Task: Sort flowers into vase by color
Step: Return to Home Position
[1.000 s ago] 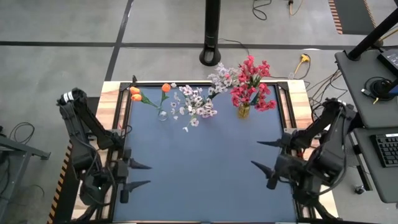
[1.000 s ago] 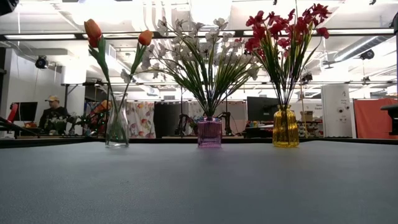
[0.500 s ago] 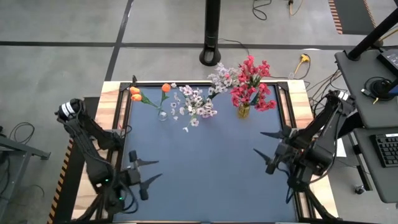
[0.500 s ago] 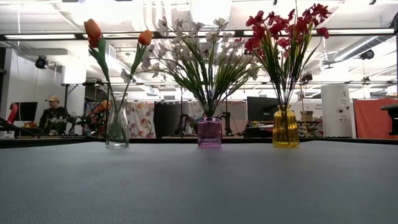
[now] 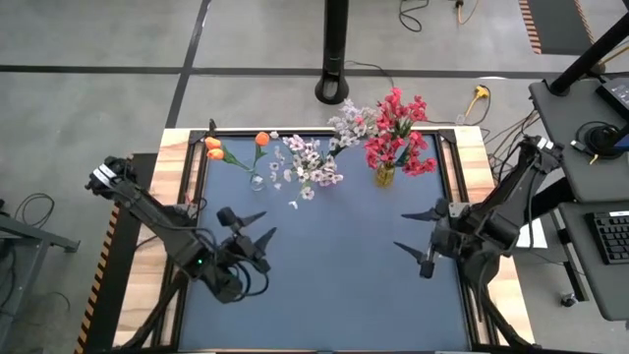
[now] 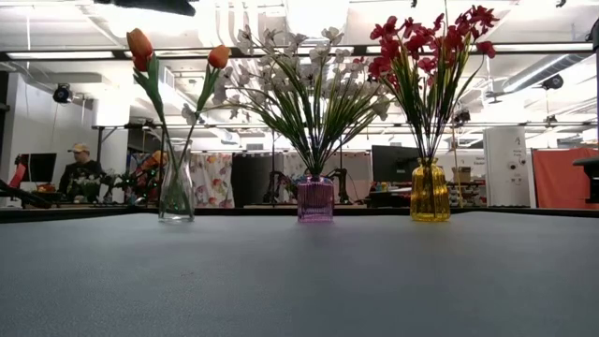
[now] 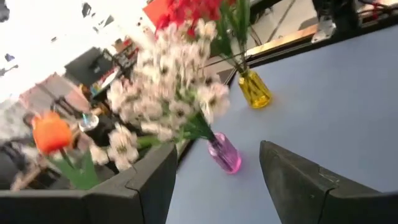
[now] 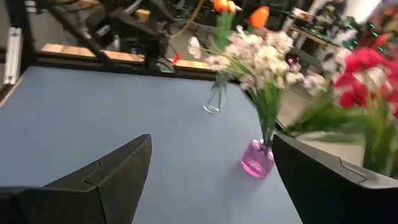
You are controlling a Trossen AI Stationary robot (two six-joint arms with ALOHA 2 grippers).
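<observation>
Three vases stand in a row near the table's far edge. A clear glass vase (image 6: 176,195) holds orange tulip buds (image 5: 213,148). A purple vase (image 6: 315,199) holds white sprays (image 5: 311,163), and a yellow vase (image 6: 430,193) holds red blossoms (image 5: 396,126). All stems stand inside the vases. My left gripper (image 5: 266,224) hovers open over the mat's left-middle and points toward the vases. Its wrist view shows the purple vase (image 7: 225,154) between its fingers, farther off. My right gripper (image 5: 400,232) hovers open at the right-middle, empty, and points toward the table's left.
The blue mat (image 5: 334,285) lies bare between both grippers and the near edge. A wooden border (image 5: 182,157) frames the mat, and a black pole base (image 5: 334,90) stands beyond the far edge. A person (image 6: 80,170) sits far behind the table in the room.
My left gripper has swung from the near-left edge toward the table's middle and far side. It has rolled and turned to face the vases, staying open. My right gripper has shifted slightly toward the far edge and is still moving. The vases and flowers have not moved.
</observation>
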